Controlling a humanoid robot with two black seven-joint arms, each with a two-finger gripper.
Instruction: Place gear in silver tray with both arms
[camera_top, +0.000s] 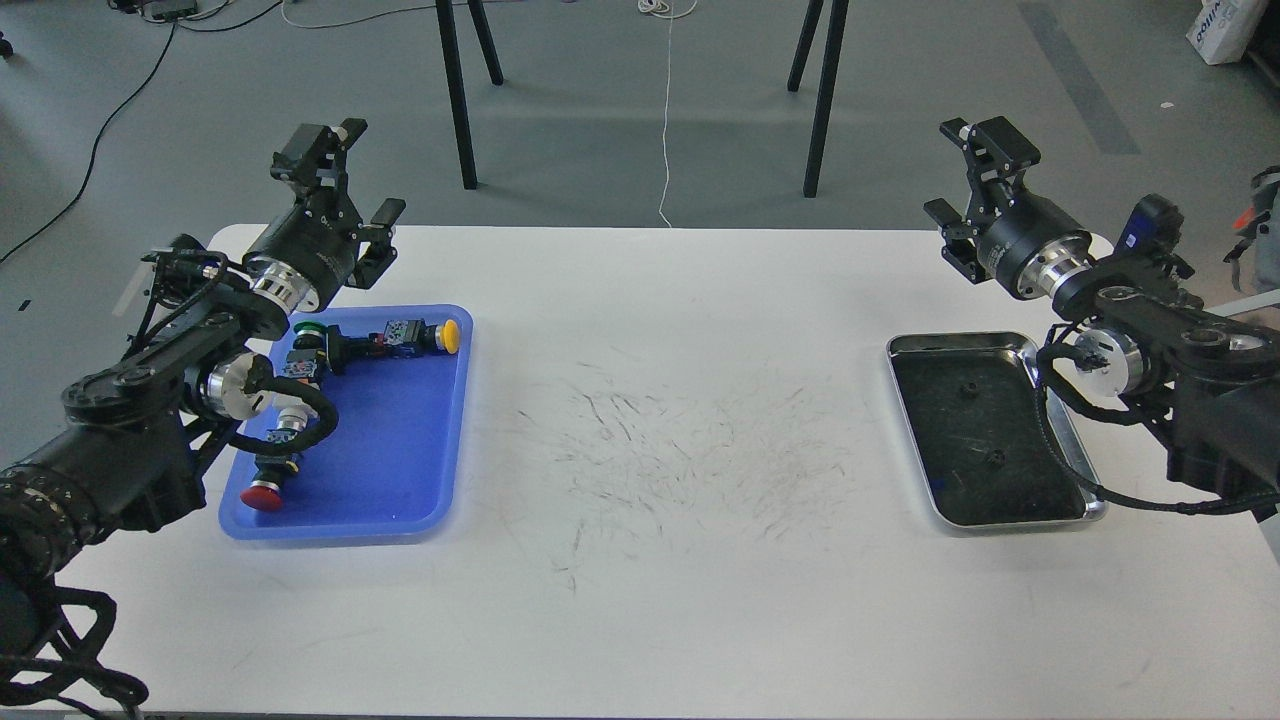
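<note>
The silver tray (1062, 422) lies on the right of the white table, shiny rim around a dark scratched bottom. Two small dark round pieces (968, 386) lie in it; I cannot tell if they are gears. No clear gear shows elsewhere. My left gripper (348, 180) is open and empty, raised above the back left corner of the blue tray (400, 470). My right gripper (968, 178) is open and empty, raised above the table behind the silver tray. My right arm crosses over that tray's right rim.
The blue plastic tray holds push-button parts with a yellow cap (450, 336), a green cap (308, 330) and a red cap (260, 497). Black stand legs (456, 95) rise from the floor behind the table. The table's middle (660, 450) is scuffed.
</note>
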